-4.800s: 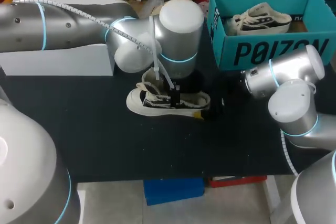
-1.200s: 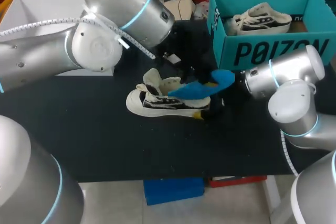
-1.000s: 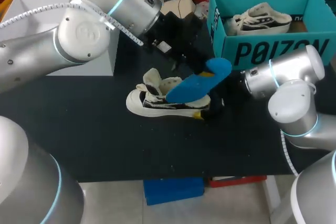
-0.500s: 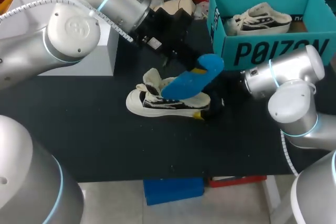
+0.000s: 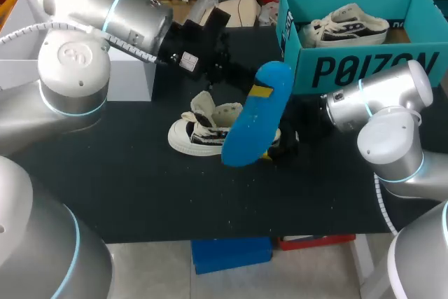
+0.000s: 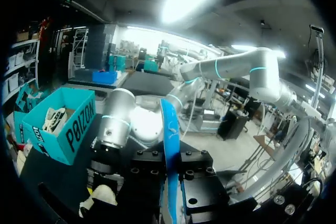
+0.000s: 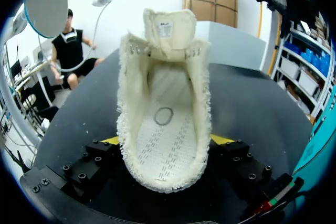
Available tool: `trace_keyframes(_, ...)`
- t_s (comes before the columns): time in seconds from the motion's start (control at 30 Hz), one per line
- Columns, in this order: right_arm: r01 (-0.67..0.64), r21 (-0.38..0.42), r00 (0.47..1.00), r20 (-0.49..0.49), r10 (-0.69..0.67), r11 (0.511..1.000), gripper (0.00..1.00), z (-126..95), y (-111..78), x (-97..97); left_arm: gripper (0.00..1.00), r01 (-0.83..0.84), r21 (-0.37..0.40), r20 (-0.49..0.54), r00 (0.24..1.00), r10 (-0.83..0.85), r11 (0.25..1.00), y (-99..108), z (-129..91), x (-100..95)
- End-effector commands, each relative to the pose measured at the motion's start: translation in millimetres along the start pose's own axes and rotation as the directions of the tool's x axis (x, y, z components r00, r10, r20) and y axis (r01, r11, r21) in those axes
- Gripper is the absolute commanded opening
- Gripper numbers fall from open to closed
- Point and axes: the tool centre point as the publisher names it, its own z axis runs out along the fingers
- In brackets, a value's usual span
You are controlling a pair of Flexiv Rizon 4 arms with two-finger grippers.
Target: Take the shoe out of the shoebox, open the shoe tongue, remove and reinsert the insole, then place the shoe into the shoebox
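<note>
On a black table [image 5: 140,187], a cream-and-black shoe [image 5: 199,131] sits on its sole near the middle. Its long axis runs across the table, toe toward the left arm's side. The heel is in the right gripper [image 7: 167,141], whose yellow tips press it from both sides. Above it, the left gripper [image 5: 258,90] clamps a blue insole [image 5: 245,131], which slants from beside the teal shoebox [image 5: 364,68] down over the shoe's heel end. A second shoe [image 5: 346,24] lies in the shoebox.
</note>
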Motion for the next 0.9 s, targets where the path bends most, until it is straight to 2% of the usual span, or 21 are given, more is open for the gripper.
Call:
trace_keyframes(0.03, -0.001, 0.001, 1.000, 0.001, 0.001, 1.000, 0.00, 1.1, -1.6, -0.1, 0.00, 0.050, 0.116, 0.018, 0.998, -0.052, 0.992, -15.3, -7.6, 15.6)
trace_keyframes(0.17, -0.001, 0.001, 1.000, 0.001, 0.001, 1.000, 0.00, 1.1, -1.6, -0.1, 0.00, 0.057, 0.149, 0.002, 0.998, -0.058, 0.987, -40.5, -13.9, 26.5)
trace_keyframes(0.33, -0.001, 0.001, 1.000, 0.001, 0.001, 1.000, 0.00, 1.1, -1.6, -0.1, 0.00, 0.031, 0.146, 0.004, 0.999, -0.032, 0.989, -70.1, -24.5, 40.2)
trace_keyframes(0.4, -0.001, 0.001, 1.000, 0.001, 0.001, 1.000, 0.00, 1.1, -1.6, -0.1, 0.00, 0.047, 0.178, -0.017, 0.999, -0.045, 0.983, -82.9, -30.0, 45.9)
trace_keyframes(0.47, -0.001, 0.001, 1.000, 0.001, 0.001, 1.000, 0.00, 1.1, -1.6, -0.1, 0.00, 0.022, 0.168, -0.003, 1.000, -0.022, 0.985, -93.4, -34.8, 50.3)
trace_keyframes(0.53, -0.001, 0.001, 1.000, 0.001, 0.001, 1.000, 0.00, 1.1, -1.6, -0.1, 0.00, 0.036, 0.199, -0.021, 0.999, -0.032, 0.979, -104.4, -38.6, 56.4)
trace_keyframes(0.73, -0.001, 0.001, 1.000, 0.001, 0.001, 1.000, 0.00, 1.1, -1.6, -0.1, 0.00, 0.043, 0.242, -0.055, 0.998, -0.031, 0.969, -133.5, -47.6, 76.7)
trace_keyframes(0.9, -0.001, 0.001, 1.000, 0.001, 0.001, 1.000, 0.00, 1.1, -1.6, -0.1, 0.00, 0.004, 0.280, -0.037, 0.999, 0.006, 0.960, -153.9, -58.4, 92.8)
